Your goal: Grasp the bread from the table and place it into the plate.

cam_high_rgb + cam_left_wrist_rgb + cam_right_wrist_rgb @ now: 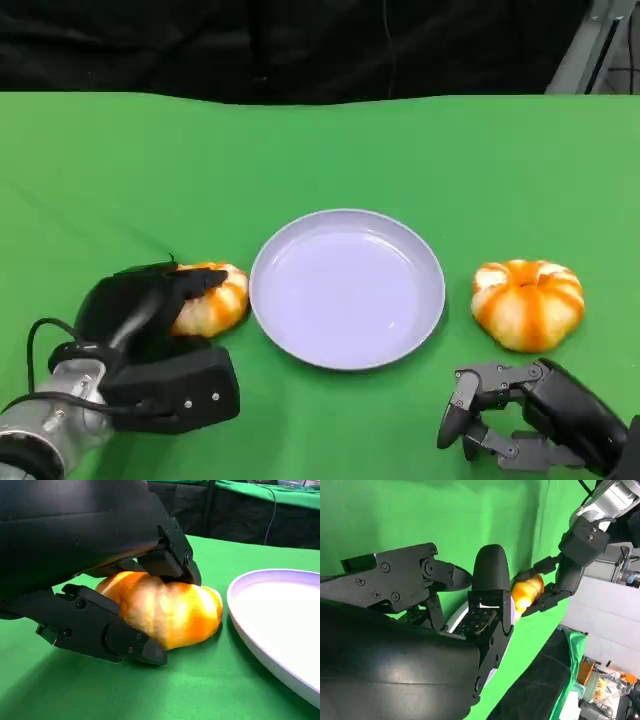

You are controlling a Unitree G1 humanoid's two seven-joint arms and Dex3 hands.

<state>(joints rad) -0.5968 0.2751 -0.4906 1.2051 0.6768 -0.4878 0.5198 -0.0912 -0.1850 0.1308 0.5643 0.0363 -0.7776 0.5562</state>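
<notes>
Orange-glazed pumpkin-shaped bread (212, 298) sits on the green surface (320, 150), just left of the lavender plate (347, 288). Left hand (150, 300) is closing on it, fingers (165, 560) over the top and thumb low at its side, likely set for lifting. Second bread (527, 303) lies right of the plate. Right hand (500, 415) is shut, holding nothing.

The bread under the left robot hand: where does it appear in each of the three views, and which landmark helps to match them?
Head view: the bread lies at lower left, beside the plate, with the left robot hand over it.
Left wrist view: it sits at the picture's middle, between the black fingers.
Right wrist view: it shows small and far, in the left robot hand.
Shared landmark: the lilac plate's rim.
</notes>
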